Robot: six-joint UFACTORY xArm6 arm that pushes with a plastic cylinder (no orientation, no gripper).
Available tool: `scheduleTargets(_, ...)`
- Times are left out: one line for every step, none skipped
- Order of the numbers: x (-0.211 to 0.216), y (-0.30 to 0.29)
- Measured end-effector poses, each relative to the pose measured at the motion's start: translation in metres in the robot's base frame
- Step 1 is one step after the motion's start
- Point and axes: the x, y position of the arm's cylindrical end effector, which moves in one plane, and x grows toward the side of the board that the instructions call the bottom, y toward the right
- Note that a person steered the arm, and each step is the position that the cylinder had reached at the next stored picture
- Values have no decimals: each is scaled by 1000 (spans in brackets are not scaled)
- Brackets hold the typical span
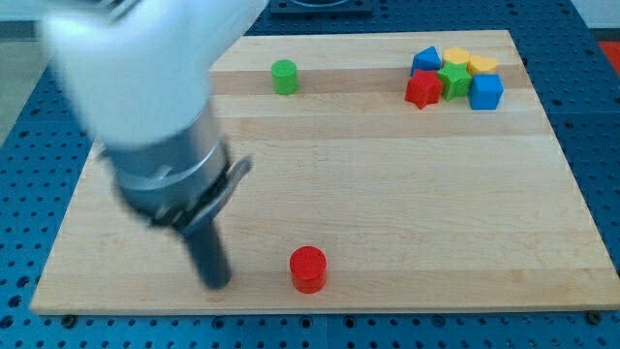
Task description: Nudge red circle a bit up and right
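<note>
Our target, the red circle (308, 269), sits low on the bench (387, 213), close to the bench's bottom edge and a little toward the view's left of its middle. It stands alone, touching nothing.

Just to the view's left of the red circle is my tip (217, 281), near it but apart, with a strip of bare wood between the two. The tip lies at about the same level as the red circle, perhaps a shade lower. So the red circle lies to the tip's right, and that is the relation the push turns on: we judge that a stroke from here would send it mostly rightward, so the tip would do better to start from below and to the left of the red circle before driving up and right. We carry no gripper, only the rod, so there is nothing to be released or clenched, and the rod holds nothing.

Well above the red circle, near the bench's top edge, stands a green cylinder (284, 77). Far up and right of the red circle is a tight cluster: a red star (422, 89), a green star (452, 80), a blue cube (485, 92), a second blue block (425, 61) and two yellow blocks (470, 62). The path up and right of the red circle looks open for a short nudge.
</note>
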Motion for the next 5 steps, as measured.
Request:
scheduleTargets(1, 0)
scheduleTargets(1, 0)
scheduleTargets(1, 1)
scheduleTargets(1, 2)
scheduleTargets(1, 48)
